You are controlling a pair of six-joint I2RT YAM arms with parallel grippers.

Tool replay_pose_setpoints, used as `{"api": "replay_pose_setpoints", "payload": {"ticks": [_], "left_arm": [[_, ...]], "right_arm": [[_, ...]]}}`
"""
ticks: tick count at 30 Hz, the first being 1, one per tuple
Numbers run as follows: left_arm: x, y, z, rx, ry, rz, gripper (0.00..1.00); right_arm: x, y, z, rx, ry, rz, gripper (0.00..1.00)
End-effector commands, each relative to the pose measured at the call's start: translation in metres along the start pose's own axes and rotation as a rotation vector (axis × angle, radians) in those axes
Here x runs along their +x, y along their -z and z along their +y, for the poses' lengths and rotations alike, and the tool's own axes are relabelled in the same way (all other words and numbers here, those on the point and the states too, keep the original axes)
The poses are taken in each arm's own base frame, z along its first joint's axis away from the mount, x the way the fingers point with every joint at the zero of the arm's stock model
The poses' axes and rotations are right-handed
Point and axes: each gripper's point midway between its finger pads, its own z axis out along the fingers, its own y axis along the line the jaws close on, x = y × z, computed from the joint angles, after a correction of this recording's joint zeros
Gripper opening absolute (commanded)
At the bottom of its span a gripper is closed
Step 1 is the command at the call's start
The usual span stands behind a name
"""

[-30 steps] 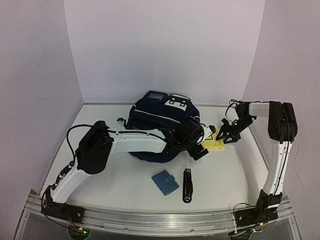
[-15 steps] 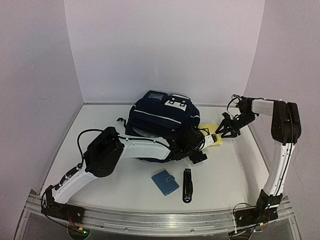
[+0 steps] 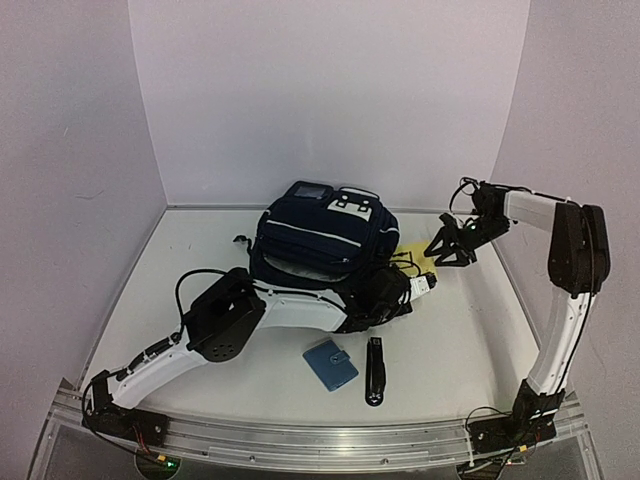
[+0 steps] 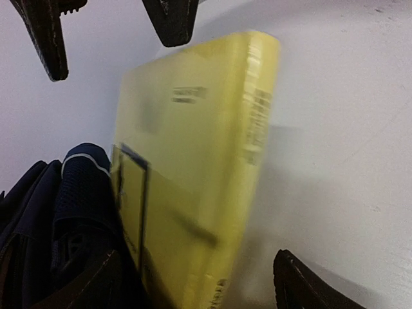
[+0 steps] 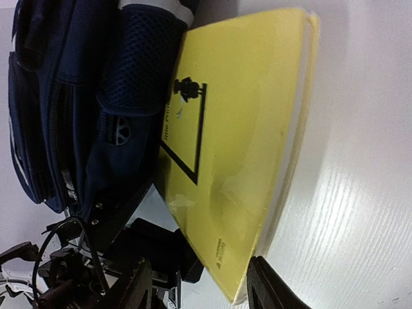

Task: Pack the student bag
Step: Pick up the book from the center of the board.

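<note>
Print on yellow book [image 5: 238, 129] against student bag [image 5: 77, 96] shows in wrist views; both jaws spread.

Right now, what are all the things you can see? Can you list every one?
backpack: one, dark navy with thin white stripes, lying at the back middle of the table
book: one, yellow with black print, flat on the table against the backpack's right side
wallet: one, blue, near the front of the table
long black object: one, just right of the wallet; too small to tell what it is
table: one, white, with pale walls around it
left gripper: one, black, open, a finger on each side of the book's near end
right gripper: one, black, open, at the book's far end
</note>
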Motion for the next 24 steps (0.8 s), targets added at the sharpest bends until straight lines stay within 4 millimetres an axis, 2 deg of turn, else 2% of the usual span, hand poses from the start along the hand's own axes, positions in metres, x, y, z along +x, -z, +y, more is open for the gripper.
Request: {"api": "replay_pose_setpoints", "payload": {"ticks": [1, 3, 6, 9, 13, 15, 20, 22, 24], "left_arm": [[-0.029, 0.008, 0.045, -0.174, 0.027, -0.082, 0.67], [-0.034, 0.012, 0.050, -0.187, 0.038, -0.104, 0.54], [-0.039, 0.014, 0.053, -0.197, 0.036, -0.121, 0.42], [-0.043, 0.016, 0.046, -0.181, 0.015, -0.131, 0.30], [-0.055, 0.025, 0.042, -0.188, -0.003, -0.168, 0.08], [-0.067, 0.032, 0.041, -0.180, -0.007, -0.195, 0.01], [-0.100, 0.059, 0.041, -0.180, 0.018, -0.274, 0.00], [-0.114, 0.073, 0.052, -0.178, 0.070, -0.307, 0.00], [-0.125, 0.089, 0.065, -0.170, 0.145, -0.335, 0.00]], "right_arm": [[-0.004, 0.020, 0.043, -0.079, 0.065, -0.058, 0.50], [-0.003, 0.025, 0.047, -0.077, 0.066, -0.067, 0.51], [-0.005, 0.034, 0.054, -0.071, 0.078, -0.091, 0.53], [-0.011, 0.046, 0.059, -0.037, 0.113, -0.133, 0.55], [-0.028, 0.074, 0.073, 0.008, 0.180, -0.225, 0.61], [-0.041, 0.094, 0.081, 0.007, 0.201, -0.283, 0.65], [-0.064, 0.128, 0.095, 0.017, 0.227, -0.380, 0.81], [-0.069, 0.140, 0.103, 0.032, 0.266, -0.414, 0.92], [-0.071, 0.151, 0.112, 0.042, 0.302, -0.445, 0.98]]}}
